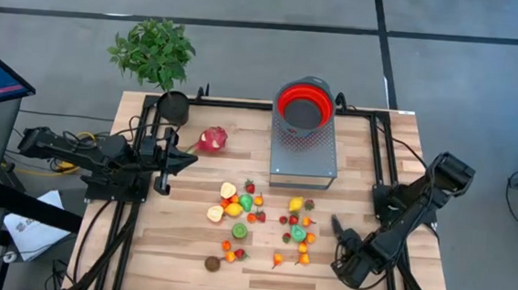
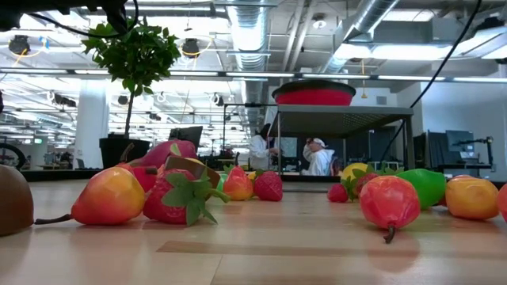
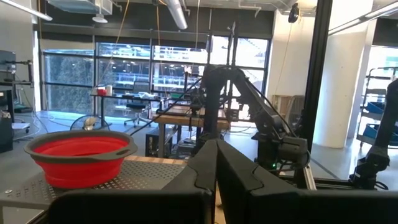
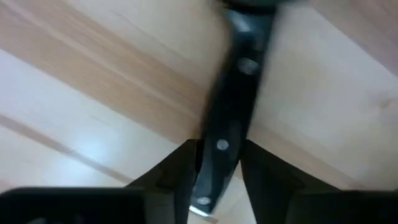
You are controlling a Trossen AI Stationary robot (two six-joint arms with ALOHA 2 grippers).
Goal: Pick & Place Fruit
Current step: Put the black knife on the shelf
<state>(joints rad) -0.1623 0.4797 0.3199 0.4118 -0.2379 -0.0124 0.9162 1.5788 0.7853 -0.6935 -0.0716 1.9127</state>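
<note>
From above, small toy fruits [image 1: 263, 218] lie scattered mid-counter [image 1: 169, 248], the dragon fruit [image 1: 212, 140] apart near the closed left tool [image 1: 183, 156]. The right tool [image 1: 342, 242] is low beside them. Its wrist view shows both fingers [image 4: 180, 168] flanking a black knife handle [image 4: 233, 106]; whether they grip it, I cannot tell.

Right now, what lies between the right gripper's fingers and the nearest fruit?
The black-handled knife sits between the right gripper's fingers in the right wrist view. In the high view, only bare table separates it from the nearest fruit.
</note>
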